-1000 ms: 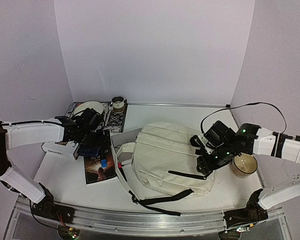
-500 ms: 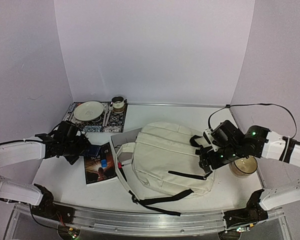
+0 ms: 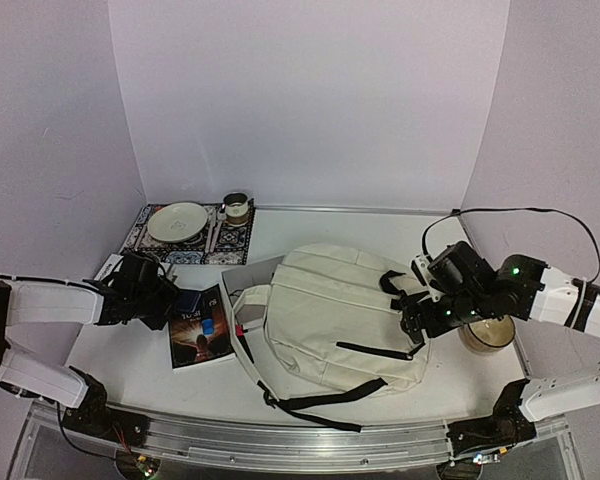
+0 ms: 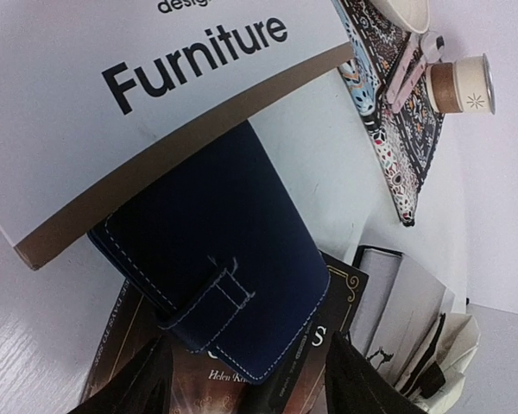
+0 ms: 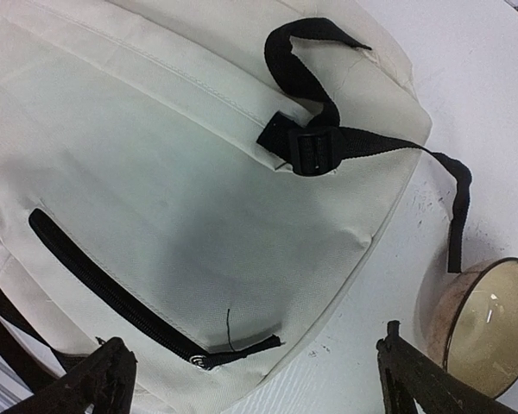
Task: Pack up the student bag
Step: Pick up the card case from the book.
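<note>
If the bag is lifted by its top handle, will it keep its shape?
Probably not: the bag is soft, creased fabric, so it would likely sag. Its loose strap would probably dangle.

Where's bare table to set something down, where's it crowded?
Bare: white table strip behind the cream fabric backpack, from the patterned placemat to the right wall; also the near-right patch between backpack and amber glass bowl. Crowded: left, where white Furniture book, navy leather wallet and dark paperback bunch.

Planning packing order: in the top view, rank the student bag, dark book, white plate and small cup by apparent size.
student bag
dark book
white plate, though it sits farther back, so that pair is unsure
small cup
</note>
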Tool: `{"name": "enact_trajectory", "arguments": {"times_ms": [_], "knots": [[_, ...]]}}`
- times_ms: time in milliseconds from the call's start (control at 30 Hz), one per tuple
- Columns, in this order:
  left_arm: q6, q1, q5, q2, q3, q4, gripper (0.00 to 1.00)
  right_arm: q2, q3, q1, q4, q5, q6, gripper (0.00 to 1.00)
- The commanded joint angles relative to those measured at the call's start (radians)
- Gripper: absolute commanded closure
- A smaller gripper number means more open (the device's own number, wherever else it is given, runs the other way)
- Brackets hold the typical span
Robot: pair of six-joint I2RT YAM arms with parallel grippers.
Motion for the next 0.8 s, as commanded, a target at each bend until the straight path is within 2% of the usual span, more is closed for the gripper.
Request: {"name": "enact_trajectory", "arguments": {"times_ms": [0, 467, 633, 767], "knots": [[-0.044, 0.008, -0.005, 0.047, -0.002, 0.079, 0.39, -0.019, -0.014, 0.002, -0.026, 0.029, -0.015, 0.02], [-0.083, 0.016, -0.033, 0.212, -0.010, 0.147, 0.40, -0.005, -0.022, 0.000, -0.021, 0.028, -0.038, 0.02], [-0.088, 0.017, -0.033, 0.247, -0.009, 0.152, 0.53, 0.001, -0.022, 0.001, -0.018, 0.014, -0.042, 0.02], [-0.080, 0.017, -0.031, 0.231, -0.015, 0.153, 0.67, 0.001, -0.018, 0.001, -0.018, 0.000, -0.049, 0.02]]}}
